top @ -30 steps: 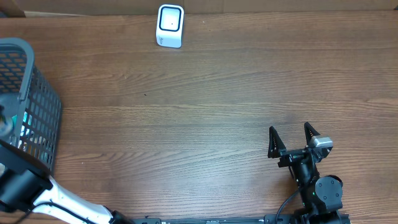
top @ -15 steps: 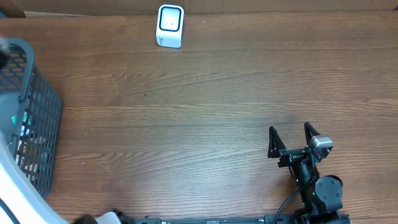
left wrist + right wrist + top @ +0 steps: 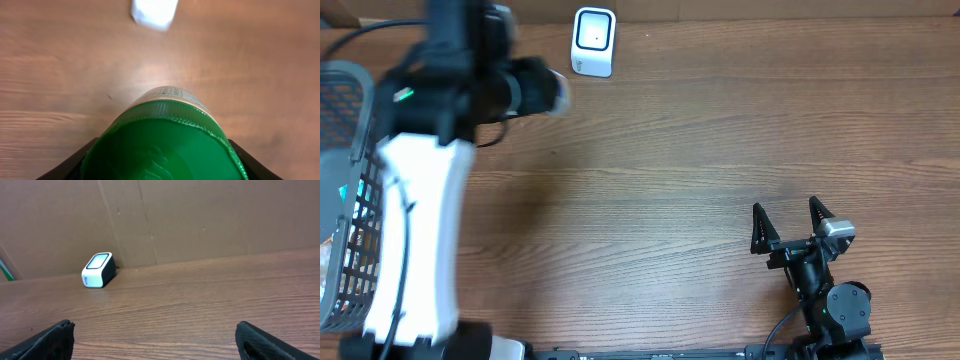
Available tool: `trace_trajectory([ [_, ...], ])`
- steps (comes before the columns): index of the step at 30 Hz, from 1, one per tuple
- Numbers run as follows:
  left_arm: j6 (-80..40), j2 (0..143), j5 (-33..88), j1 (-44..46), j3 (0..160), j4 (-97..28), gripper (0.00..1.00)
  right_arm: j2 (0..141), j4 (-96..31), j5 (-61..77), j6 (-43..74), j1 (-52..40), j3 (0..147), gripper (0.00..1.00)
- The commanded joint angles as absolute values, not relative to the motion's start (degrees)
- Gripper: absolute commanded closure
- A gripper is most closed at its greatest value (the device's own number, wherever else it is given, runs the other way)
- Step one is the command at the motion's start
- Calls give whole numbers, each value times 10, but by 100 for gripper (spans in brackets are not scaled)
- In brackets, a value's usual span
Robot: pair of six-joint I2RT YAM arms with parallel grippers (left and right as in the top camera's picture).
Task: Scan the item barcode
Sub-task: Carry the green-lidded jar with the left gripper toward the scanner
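The right claw [image 3: 787, 222] is nearest me. It sits low over the desk [image 3: 660, 170], jaws wide and empty. The left claw [image 3: 161, 159] clamps a green-capped bottle [image 3: 165, 132] by its sides, above the desk and short of the scanner [image 3: 593, 41]. I judge the step in hand to be transport to the scanner. Next, I must turn the label [image 3: 169, 93] toward the scanner face and hold steady.

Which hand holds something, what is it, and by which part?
The left hand grips a round green-ended plastic container by its green end. The open right hand holds nothing.
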State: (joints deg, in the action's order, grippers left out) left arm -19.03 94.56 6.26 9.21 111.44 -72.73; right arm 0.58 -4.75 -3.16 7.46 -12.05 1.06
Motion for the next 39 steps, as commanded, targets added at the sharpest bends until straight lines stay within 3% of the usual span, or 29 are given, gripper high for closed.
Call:
trace_trajectory([
  [1, -160, 1017, 67, 145, 1118, -737, 82, 2, -46, -29, 74, -123, 5, 0],
  [16, -154, 1229, 71, 241, 1118, -667, 80, 2, -46, -29, 74, -123, 5, 0],
  [24, -154, 1269, 69, 251, 1118, -659, 79, 2, -46, -29, 74, -123, 5, 0],
  [39, -165, 1272, -41, 294, 1101, -643, 66, 2, -46, -29, 74, -123, 5, 0],
])
